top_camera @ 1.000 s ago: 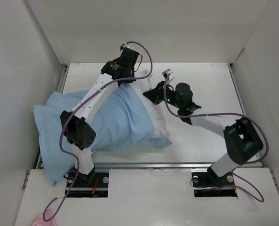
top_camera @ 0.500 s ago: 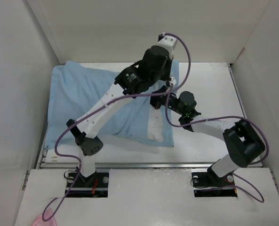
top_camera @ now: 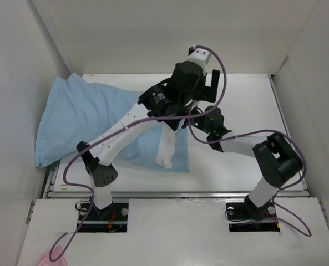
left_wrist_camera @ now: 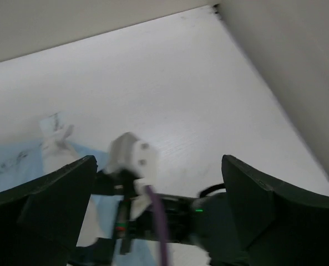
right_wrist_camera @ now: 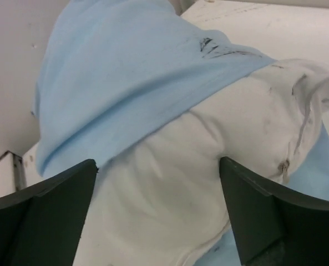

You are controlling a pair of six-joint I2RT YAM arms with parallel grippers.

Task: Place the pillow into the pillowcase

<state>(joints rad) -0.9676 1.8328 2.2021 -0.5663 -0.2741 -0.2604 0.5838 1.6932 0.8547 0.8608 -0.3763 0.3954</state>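
- Top external view: the pillowcase (top_camera: 86, 116) lies light-blue face up across the left half of the table (top_camera: 247, 94). Its long axis runs slantwise from the far-left corner toward the middle.
- The pillow (top_camera: 167, 147) is mostly inside it — only a white end pokes out of the mouth near the table's middle, pointing toward the near edge.
- Right tool (right_wrist_camera: 157, 163): the fingers are spread wide and pinch nothing. Its wrist view shows the bare pillow end straight ahead, with the blue hem draped over the far part of it. Whether the fingers touch the pillow I cannot tell.
- Left tool (left_wrist_camera: 158, 160): also spread and empty. It hangs high over the far middle of the table, looking down on the right arm (left_wrist_camera: 208, 216), apart from the cloth.
- Judgement: the right tool is the nearer one to the exposed end. The coming move probably turns on that hem — it has to travel along the pillow's axis, over the white end toward the table's middle, while the pillow is kept seated toward the far-left corner.
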